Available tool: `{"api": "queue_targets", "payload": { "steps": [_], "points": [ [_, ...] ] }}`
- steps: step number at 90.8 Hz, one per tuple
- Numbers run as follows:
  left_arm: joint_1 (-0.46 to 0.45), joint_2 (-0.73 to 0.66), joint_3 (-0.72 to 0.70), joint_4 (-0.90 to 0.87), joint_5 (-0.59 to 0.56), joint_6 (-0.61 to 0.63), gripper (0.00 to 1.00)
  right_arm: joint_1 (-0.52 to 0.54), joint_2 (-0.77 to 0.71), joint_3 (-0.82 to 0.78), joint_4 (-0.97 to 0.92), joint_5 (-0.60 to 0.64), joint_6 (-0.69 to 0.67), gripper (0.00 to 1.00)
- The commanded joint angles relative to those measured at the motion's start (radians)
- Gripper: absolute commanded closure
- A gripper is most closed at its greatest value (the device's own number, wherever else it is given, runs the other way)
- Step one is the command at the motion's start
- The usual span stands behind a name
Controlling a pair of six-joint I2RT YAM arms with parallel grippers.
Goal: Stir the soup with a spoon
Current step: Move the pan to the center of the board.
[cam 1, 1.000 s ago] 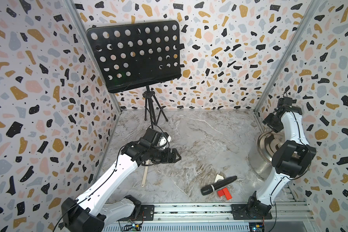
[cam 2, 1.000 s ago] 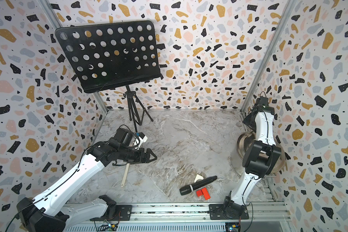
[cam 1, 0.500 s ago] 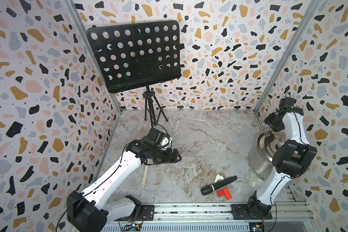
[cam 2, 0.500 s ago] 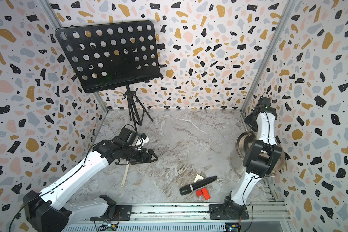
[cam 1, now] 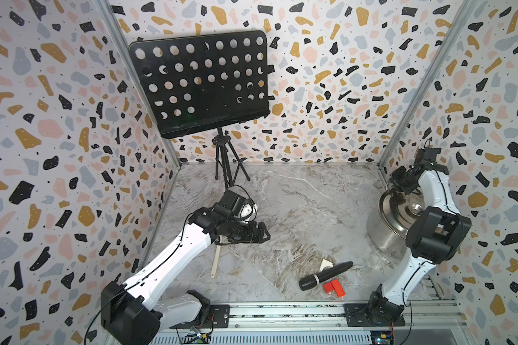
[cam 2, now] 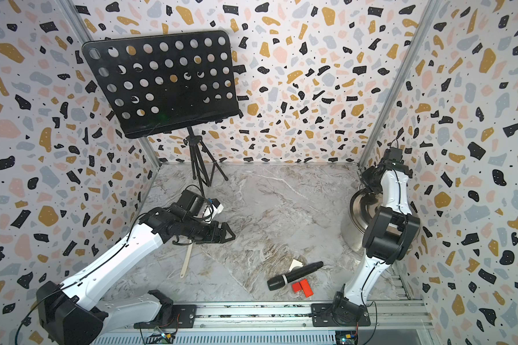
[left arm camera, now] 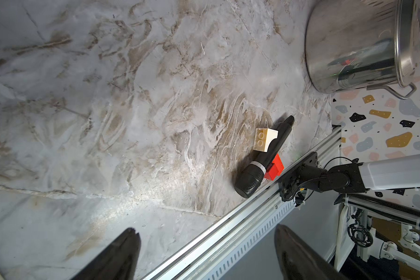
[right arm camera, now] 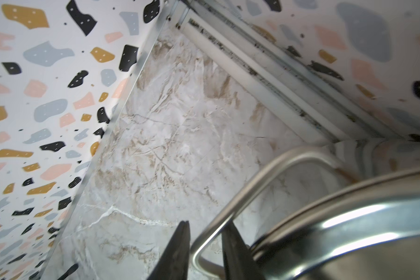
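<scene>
spoon [cam 1: 215, 263] on table [cam 1: 296, 209]; left fingers [left arm camera: 121, 257] wide; right fingers [right arm camera: 177, 252] narrow astride handle [right arm camera: 301, 152] of lidded pot [cam 1: 383, 239].

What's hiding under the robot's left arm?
A cream spoon lies on the table there. Only its slim handle pokes out; the left arm covers its bowl end.

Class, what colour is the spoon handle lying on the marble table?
Cream-white; the spoon shows best in a top view.
</scene>
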Motion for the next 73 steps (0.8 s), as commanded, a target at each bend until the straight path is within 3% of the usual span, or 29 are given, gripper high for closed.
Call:
{"api": "queue_targets", "payload": {
  "steps": [1,19,57,73],
  "points": [
    [-0.004,-0.029,-0.016,0.02,-0.014,0.022,0.11,0.047,-0.03,-0.022,-0.006,-0.188,-0.052,0.75],
    [-0.004,-0.049,-0.045,0.033,-0.012,0.034,0.11,0.134,-0.07,-0.027,-0.066,-0.279,-0.103,0.79],
    [-0.003,-0.18,-0.122,0.029,-0.069,0.063,0.1,0.256,-0.171,-0.141,-0.181,-0.316,-0.208,0.87],
    [-0.003,-0.226,-0.118,-0.003,-0.102,0.073,0.09,0.3,-0.222,-0.167,-0.218,-0.309,-0.234,0.99]
  ]
}}
